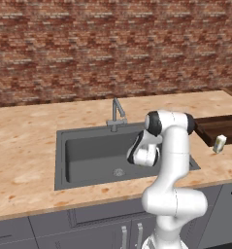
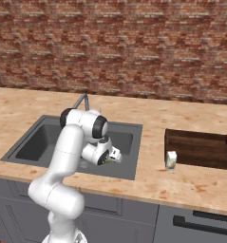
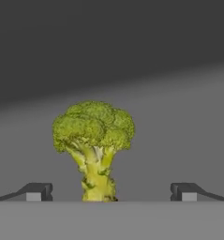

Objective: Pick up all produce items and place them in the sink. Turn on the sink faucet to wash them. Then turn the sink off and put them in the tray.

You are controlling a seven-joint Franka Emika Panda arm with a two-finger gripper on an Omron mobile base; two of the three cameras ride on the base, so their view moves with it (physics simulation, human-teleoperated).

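- In the hand view, the left finger tip (image 3: 37, 192) stands at the lower left, then the broccoli floret (image 3: 94, 140) in between, then the right tip at the lower right. The floret lies left of the middle of the gap and touches neither tip.
- The long axis of the floret runs from the stalk, near the camera, to the bushy top, away from it, so it points along the gripper (image 3: 111, 192) and not across the fingers.
- The gripper is released, its jaws stand wide apart, and it grasps nothing.
- The floret appears to lie inside the sink (image 1: 69, 146), on its dark grey floor; in the right base view the hand hangs low over the basin.
- Going left to right in the left base view: the counter (image 1: 20, 146), the sink, the sink faucet (image 1: 116, 114) behind it, the arm, then the tray (image 1: 219, 127) with 1 small pale carton (image 1: 219, 143) at its front edge.
- Behind the counter stands a brick wall (image 1: 112, 44).
- Judgement: the next move probably needs a straight advance and then closing on the stalk.
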